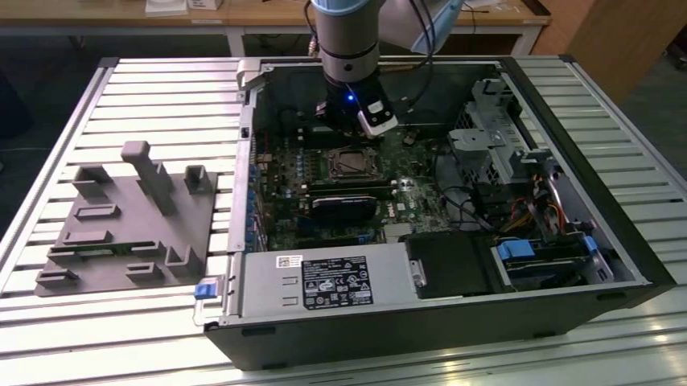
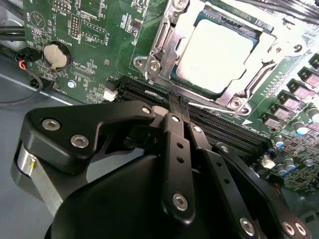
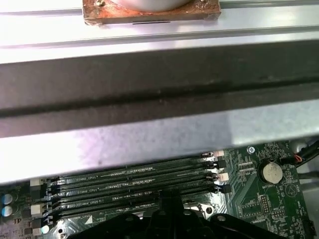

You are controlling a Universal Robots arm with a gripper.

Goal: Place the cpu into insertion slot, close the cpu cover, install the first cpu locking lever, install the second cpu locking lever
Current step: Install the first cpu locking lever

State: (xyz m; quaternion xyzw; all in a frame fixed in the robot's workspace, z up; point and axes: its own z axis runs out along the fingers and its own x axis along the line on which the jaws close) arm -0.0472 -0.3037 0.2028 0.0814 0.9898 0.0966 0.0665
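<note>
Closed and holding nothing, the hand (image 2: 175,102) has its two black fingers (image 2: 172,132) pressed together into a narrow tip. That tip hovers over the long black memory slots (image 2: 199,119) on the green circuit board (image 2: 99,30), just short of the socket.

Just beyond the fingertips, the cpu (image 2: 214,55) lies flat in the insertion slot (image 2: 164,55), its pale metal top facing up. The cpu cover (image 2: 232,99) is down around the chip, its silvery frame bordering the edges with the top showing through the cut-out. A thin silvery locking lever (image 2: 214,107) runs along the socket edge nearest the hand, between the frame and the memory slots. Off to one side of the fingers, a round coin battery (image 2: 55,54) sits on the board.

In the exterior view the hand (image 1: 346,133) reaches down into an open computer case (image 1: 429,322) lying on a slatted metal desk (image 1: 161,88), with the socket (image 1: 349,163) just below it toward the camera. A grey holder block (image 1: 129,221) rests on the desk well away from the hand, toward the exterior view's left.

In the first wrist view the memory slots (image 3: 134,184) lie right ahead of the hand.
</note>
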